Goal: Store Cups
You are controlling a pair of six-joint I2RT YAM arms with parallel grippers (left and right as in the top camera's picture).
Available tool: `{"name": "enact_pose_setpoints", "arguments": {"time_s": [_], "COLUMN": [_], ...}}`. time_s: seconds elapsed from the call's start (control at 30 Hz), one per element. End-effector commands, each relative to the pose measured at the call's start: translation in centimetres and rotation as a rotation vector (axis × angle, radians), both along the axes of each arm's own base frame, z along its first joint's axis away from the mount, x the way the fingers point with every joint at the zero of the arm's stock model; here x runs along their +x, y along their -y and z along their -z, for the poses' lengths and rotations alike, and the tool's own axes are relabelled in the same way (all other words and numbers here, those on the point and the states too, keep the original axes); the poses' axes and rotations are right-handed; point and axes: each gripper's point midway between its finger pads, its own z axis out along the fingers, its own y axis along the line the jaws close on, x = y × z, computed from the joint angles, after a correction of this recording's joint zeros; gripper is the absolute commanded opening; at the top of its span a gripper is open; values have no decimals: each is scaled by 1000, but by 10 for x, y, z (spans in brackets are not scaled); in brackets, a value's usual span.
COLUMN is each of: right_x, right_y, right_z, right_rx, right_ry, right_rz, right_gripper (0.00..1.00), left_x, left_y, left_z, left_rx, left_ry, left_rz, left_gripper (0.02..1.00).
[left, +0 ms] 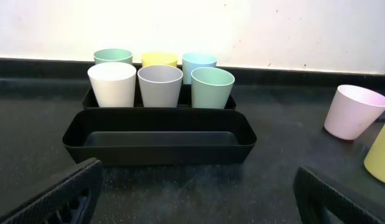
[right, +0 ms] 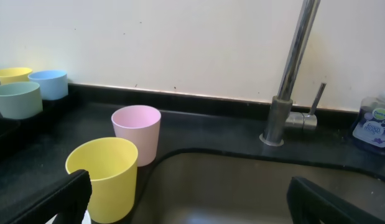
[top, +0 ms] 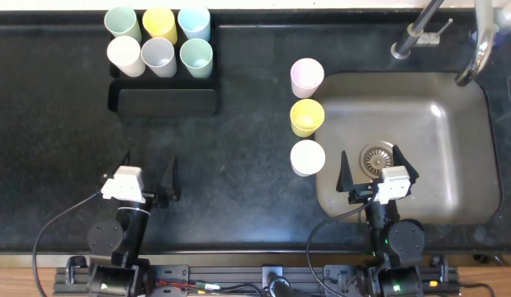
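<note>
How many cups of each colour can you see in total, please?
Green cups: 2
Yellow cups: 2
White cups: 2
Blue cup: 1
Grey cup: 1
Pink cup: 1
Total: 9

Black speckled countertop (top: 238, 124) w/ a raised lip along the back. Pale off-white wall (right: 180, 37) right behind it, w/ a few small dark specks. Steel sink (top: 445, 132) is set into the counter at the right, round drain (top: 376, 157) toward its left side. Chrome faucet (right: 278, 118) w/ side lever stands behind the sink, blue soap bottle (right: 372, 127) near it. Light is soft and even.
</note>
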Motion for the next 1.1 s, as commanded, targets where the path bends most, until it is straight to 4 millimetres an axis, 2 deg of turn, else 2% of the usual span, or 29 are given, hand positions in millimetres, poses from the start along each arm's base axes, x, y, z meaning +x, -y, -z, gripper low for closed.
{"name": "enact_pose_setpoints", "arguments": {"time_s": [0.03,0.2,0.33,0.4,0.43,0.47,0.63,0.67,0.8,0.87,0.9,0.93,1.03,1.1], "right_x": [0,0,0,0,0,0,0,0,0,0,0,0,0,0], "right_y": [-3,-3,-3,-3,-3,-3,-3,-3,-3,-3,-3,-3,-3,-3], "right_z": [4,4,4,3,4,4,4,3,4,4,4,4,4,4], "right_rx": [4,4,4,4,4,4,4,4,4,4,4,4,4,4], "right_ry": [-1,-1,-1,-1,-1,-1,-1,-1,-1,-1,-1,-1,-1,-1], "right_rz": [-13,-13,-12,-13,-13,-12,-13,-12,-13,-13,-12,-13,-12,-13], "right_gripper": [998,998,998,998,998,996,998,993,998,998,998,996,996,996], "left_x": [0,0,4,12,18,34,89,109,142,156,166,169,175,176], "left_y": [-8,-7,-10,-12,-11,-5,24,42,91,120,147,161,195,211], "left_z": [0,-10,-37,-58,-71,-95,-142,-159,-183,-186,-181,-175,-147,-126], "left_rx": [23,21,25,33,37,46,75,91,121,97,68,54,19,19], "left_ry": [6,17,0,-25,-42,-90,-279,-357,-473,-534,-601,-643,-784,-863], "left_rz": [-48,-46,-65,-87,-90,-75,13,59,152,182,201,207,174,135], "left_gripper": [1000,1000,1000,1000,998,1000,1000,998,998,1000,1000,1000,1000,1000]}}
